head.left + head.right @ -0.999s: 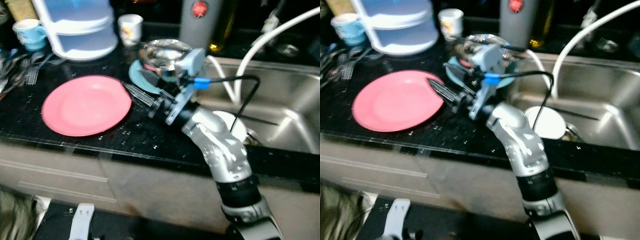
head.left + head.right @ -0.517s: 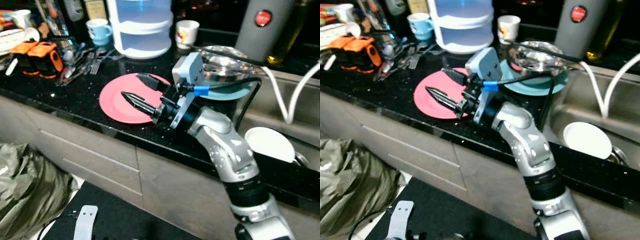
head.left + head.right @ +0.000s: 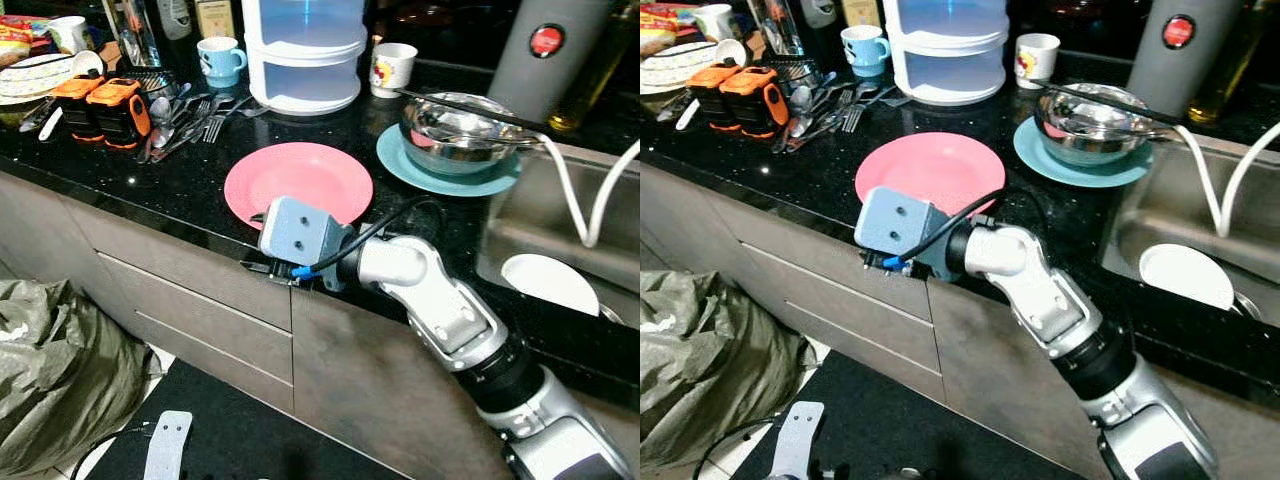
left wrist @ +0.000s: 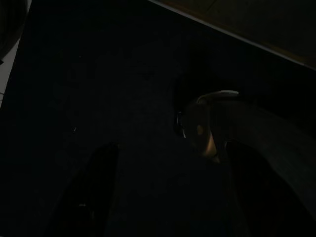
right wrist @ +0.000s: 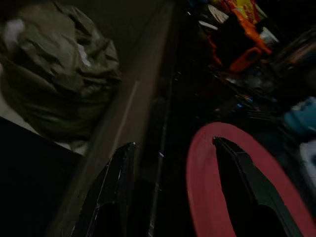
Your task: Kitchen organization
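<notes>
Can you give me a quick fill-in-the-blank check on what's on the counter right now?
1. The steel bowl sits on a ____ plate.
2. The white plate lies in the ____.
3. The right end effector has its fingers apart at the counter's front edge, beside the ____ plate.
4. The blue mug stands on the robot's ____ of the stacked white containers.

Missing words: teal; sink; pink; left

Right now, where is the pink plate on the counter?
The pink plate lies near the front edge of the black counter, just behind the right gripper, left of the teal plate holding the steel bowl.
</notes>
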{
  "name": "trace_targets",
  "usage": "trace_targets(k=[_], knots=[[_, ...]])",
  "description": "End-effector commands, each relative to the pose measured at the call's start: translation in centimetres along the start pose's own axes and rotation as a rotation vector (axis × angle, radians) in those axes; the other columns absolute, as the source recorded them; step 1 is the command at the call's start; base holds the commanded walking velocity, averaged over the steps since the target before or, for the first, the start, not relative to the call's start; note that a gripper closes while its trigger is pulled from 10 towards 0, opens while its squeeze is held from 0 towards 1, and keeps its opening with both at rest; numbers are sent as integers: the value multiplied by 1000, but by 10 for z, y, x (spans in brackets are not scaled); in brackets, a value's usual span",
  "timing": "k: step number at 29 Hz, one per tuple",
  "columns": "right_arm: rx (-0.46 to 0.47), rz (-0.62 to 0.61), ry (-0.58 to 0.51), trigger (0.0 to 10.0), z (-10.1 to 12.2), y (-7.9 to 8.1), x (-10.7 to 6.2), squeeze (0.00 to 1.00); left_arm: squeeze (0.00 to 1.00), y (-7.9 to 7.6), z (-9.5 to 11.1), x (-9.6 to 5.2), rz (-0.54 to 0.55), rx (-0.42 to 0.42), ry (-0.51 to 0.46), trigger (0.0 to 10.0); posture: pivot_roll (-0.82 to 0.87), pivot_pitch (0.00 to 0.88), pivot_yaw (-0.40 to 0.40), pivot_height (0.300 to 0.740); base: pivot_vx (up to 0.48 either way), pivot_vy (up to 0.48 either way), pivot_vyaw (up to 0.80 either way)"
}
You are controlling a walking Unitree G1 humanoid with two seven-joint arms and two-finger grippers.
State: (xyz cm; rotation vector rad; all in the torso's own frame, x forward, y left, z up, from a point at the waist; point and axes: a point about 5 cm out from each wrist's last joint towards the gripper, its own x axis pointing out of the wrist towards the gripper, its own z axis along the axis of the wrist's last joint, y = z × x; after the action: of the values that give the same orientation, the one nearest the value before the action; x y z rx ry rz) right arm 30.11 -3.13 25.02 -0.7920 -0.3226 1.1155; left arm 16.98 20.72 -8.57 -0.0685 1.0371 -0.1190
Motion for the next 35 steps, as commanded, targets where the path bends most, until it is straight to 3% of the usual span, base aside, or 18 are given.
trace_targets(k=[1, 9, 13, 18, 28, 29, 35], knots=[[-43, 4, 24, 10000, 1, -2, 1, 0, 0, 0, -4, -1, 2, 0, 13, 10000, 22, 115, 12, 740, 0, 0, 0], [-142, -13, 167, 10000, -11, -8, -2, 0, 0, 1, -4, -1, 3, -10, 10, 10000, 17, 123, 14, 740, 0, 0, 0], [-134, 2, 180, 10000, -14, -7, -1, 0, 0, 0, -4, -1, 3, -11, 9, 10000, 17, 124, 13, 740, 0, 0, 0], [-182, 2, 283, 10000, -34, -8, -1, 0, 0, 0, -4, 0, 0, -5, 9, 10000, 19, 129, 6, 740, 0, 0, 0], [-296, -36, 377, 10000, -40, -23, -4, 0, 0, -2, -3, 0, -2, -9, 4, 10000, 14, 130, 1, 740, 0, 0, 0], [-303, -8, 381, 0, -41, -20, -5, 0, 0, -2, -3, 0, -3, -9, 3, 10000, 12, 132, 0, 740, 0, 0, 0], [-318, 18, 388, 0, -44, -17, -7, 0, 0, -3, -3, 0, -3, -12, 0, 10000, 10, 131, -2, 740, 0, 0, 0]])
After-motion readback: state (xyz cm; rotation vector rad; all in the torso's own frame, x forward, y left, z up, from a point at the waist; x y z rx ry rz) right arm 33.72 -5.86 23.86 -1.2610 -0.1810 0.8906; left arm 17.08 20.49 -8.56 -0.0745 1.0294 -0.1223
